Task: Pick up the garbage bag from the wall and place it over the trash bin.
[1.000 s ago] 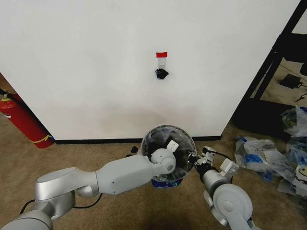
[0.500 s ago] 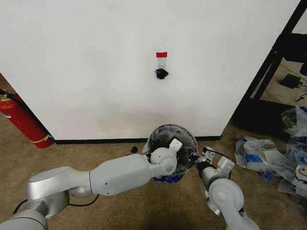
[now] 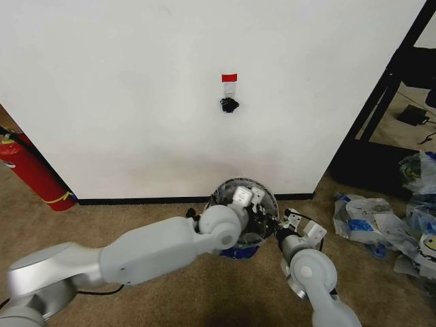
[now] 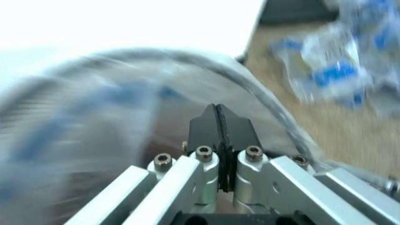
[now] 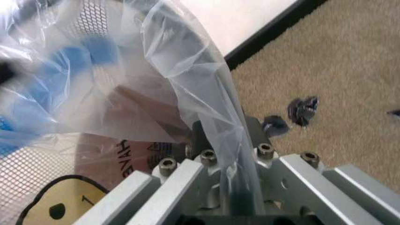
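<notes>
The black mesh trash bin (image 3: pixel 233 251) stands on the carpet at the foot of the white wall (image 3: pixel 136 102). The translucent garbage bag (image 3: pixel 267 204) with blue handles is draped over its mouth. My left gripper (image 3: pixel 246 197) reaches over the bin's opening. In the left wrist view its pads (image 4: pixel 219 125) are pressed shut with the bag's film (image 4: pixel 93 108) around them; I cannot tell whether film is pinched. My right gripper (image 3: pixel 285 227) is at the bin's right rim. It is shut (image 5: pixel 222 133) on a fold of the bag (image 5: pixel 206 93). The yellow smiley face (image 5: pixel 56 206) shows against the mesh (image 5: pixel 31 159).
A small hook (image 3: pixel 229 104) with red tape (image 3: pixel 229 78) above it is on the wall. A red fire extinguisher (image 3: pixel 34 170) leans at the left. A heap of white-and-blue bags (image 3: pixel 388 225) lies on the carpet at the right, beside a black rack (image 3: pixel 381 102).
My left arm has risen, lifting its gripper higher over the bin. The right arm has shifted slightly forward beside the bin.
</notes>
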